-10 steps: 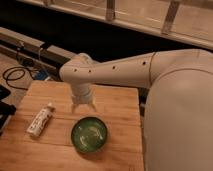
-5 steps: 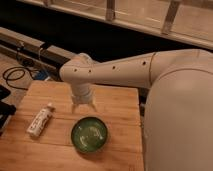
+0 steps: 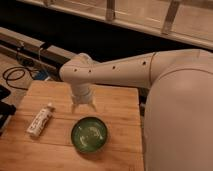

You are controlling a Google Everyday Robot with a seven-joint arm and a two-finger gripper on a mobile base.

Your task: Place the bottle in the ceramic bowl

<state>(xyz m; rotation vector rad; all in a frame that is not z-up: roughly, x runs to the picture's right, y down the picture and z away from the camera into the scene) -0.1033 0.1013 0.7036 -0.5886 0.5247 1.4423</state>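
Observation:
The small white bottle (image 3: 40,121) with dark label marks lies on its side on the left part of the wooden table (image 3: 117,105). The glossy dark-green ceramic bowl (image 3: 89,134) stands on the table right of the bottle and holds nothing. My gripper (image 3: 83,107) hangs from the white arm, pointing down well above the table, behind the bowl's far rim and to the right of the bottle. It holds nothing that I can see.
The arm's large white body (image 3: 177,110) fills the right side of the view. A black cable (image 3: 15,77) lies coiled on the floor at the left. A dark rail (image 3: 35,47) runs behind the table.

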